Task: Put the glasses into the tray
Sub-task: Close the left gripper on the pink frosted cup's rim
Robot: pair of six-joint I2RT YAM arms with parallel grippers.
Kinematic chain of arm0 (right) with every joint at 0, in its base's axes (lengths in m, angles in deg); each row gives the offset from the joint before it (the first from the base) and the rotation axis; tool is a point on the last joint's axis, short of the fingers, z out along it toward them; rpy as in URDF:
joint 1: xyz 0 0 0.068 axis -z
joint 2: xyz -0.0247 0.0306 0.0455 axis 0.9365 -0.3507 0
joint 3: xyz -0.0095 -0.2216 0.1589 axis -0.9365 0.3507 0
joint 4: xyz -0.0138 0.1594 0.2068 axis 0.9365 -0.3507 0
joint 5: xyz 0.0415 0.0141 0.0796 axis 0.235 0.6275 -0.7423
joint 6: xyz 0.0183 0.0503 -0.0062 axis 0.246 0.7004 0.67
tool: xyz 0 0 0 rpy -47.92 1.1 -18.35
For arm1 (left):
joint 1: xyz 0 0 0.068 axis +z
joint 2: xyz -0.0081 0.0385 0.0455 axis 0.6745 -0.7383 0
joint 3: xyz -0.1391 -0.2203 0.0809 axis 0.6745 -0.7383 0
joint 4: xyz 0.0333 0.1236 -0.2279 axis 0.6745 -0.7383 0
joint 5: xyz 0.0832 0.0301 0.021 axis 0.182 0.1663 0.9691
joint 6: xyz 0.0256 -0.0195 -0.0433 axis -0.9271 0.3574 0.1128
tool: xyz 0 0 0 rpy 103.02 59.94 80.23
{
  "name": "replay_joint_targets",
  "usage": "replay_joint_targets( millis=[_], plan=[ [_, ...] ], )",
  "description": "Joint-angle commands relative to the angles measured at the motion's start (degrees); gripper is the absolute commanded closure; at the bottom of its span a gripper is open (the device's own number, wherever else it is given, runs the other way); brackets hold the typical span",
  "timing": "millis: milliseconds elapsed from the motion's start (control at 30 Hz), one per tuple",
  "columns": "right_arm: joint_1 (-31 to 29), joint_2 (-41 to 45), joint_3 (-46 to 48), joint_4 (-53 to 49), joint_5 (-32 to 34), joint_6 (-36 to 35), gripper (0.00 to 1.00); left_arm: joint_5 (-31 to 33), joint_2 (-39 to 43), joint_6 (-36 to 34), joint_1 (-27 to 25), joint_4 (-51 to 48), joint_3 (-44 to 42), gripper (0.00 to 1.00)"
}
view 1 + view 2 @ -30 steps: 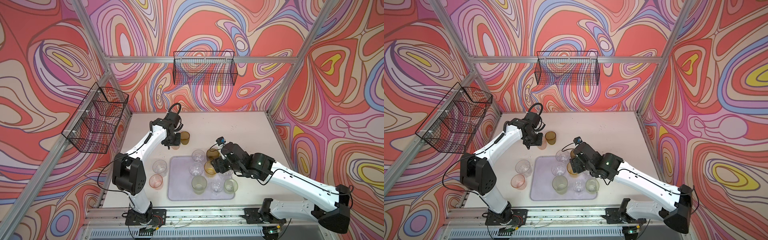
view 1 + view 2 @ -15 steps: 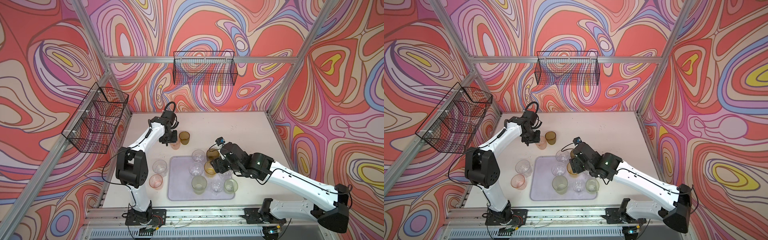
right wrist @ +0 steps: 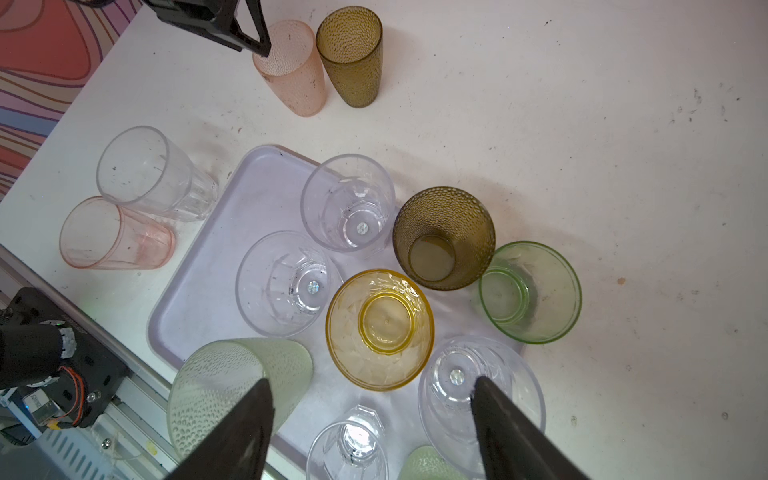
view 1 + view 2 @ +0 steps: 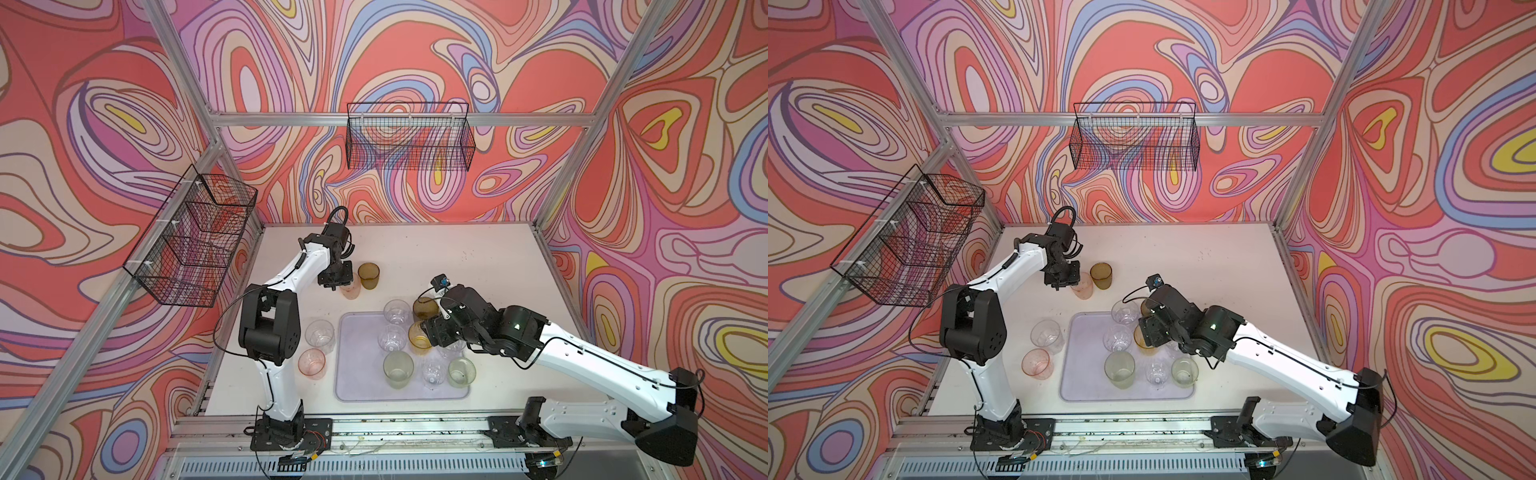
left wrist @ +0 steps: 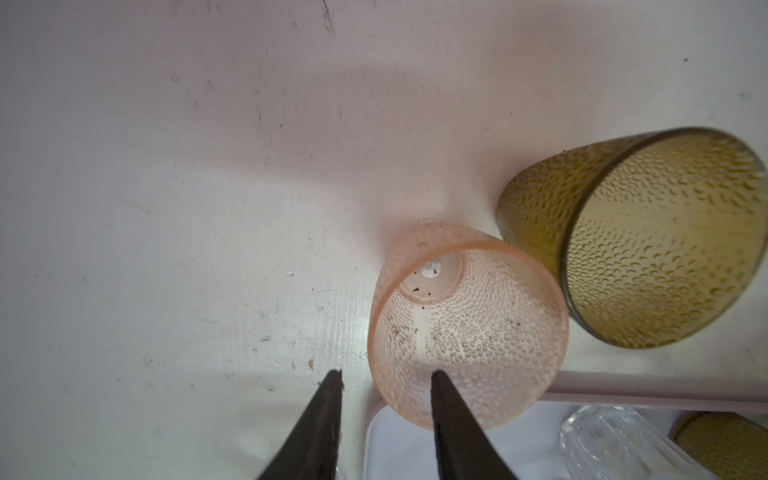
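Plainly, the tray [image 4: 360,376] is a pale lilac rectangle with rounded corners and a low rim, lying flat near the front of the white table [image 4: 478,266]. Several of the glasses [image 3: 286,282] stand upright on it. Some are clear and faceted, and there is also a pale green dimpled tumbler [image 4: 398,370] and a squat amber glass [image 4: 419,338].

Off the tray, on the left arm's side, stand a clear tumbler [image 4: 320,336] and a smooth pink tumbler [image 4: 311,363]. Behind the tray a pink dimpled tumbler [image 4: 350,288] stands on the table just beside an olive-brown tumbler [image 4: 369,275] (the pink one has dark specks inside).

The left gripper [image 5: 386,374] is at the pink dimpled tumbler with its jaws partly parted. One finger [image 5: 451,415] shows in front of the tumbler's mouth and the other outside its wall; whether either touches it I cannot tell.

The right gripper [image 3: 372,392] hangs over the tray above the amber glass, its fingers spread wide and gripping nothing.
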Motion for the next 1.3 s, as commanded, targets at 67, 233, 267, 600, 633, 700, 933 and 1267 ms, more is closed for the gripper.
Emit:
replay_joint_targets(
  millis=[67, 233, 267, 600, 633, 700, 933, 1267],
  plan=[
    [0.2, 0.8, -0.2, -0.1, -0.1, 0.6, 0.22, -0.7, -1.8, 0.9, 0.8, 0.4, 1.9, 0.64],
    [0.2, 0.6, -0.8, -0.3, -0.1, 0.4, 0.22, -1.1, -2.8, 0.8, 1.1, 0.6, 2.1, 0.67],
    [0.2, 0.4, -0.8, -0.3, 0.0, 0.5, 0.22, -1.2, -3.0, 0.7, 1.1, 0.7, 2.0, 0.68],
    [0.2, 0.1, -0.8, -0.3, -0.2, 0.5, 0.22, -0.8, -3.5, 0.4, 1.4, 0.2, 2.0, 0.8],
    [0.2, 0.0, -0.8, -0.3, -0.3, 0.5, 0.22, -0.7, -3.5, 0.4, 1.4, 0.1, 2.0, 0.82],
    [0.2, -0.1, -0.9, -0.2, -0.4, 0.4, 0.22, -0.6, -3.5, 0.4, 1.4, 0.1, 2.1, 0.84],
    [0.2, -0.3, -1.1, -0.5, -0.4, 0.4, 0.22, 0.2, -3.6, 0.1, 1.4, -1.1, 3.0, 0.91],
    [0.3, 0.1, -0.8, -0.3, -0.4, 0.6, 0.23, 1.5, -2.5, -0.4, 1.4, -3.8, 4.0, 0.99]
  ],
)
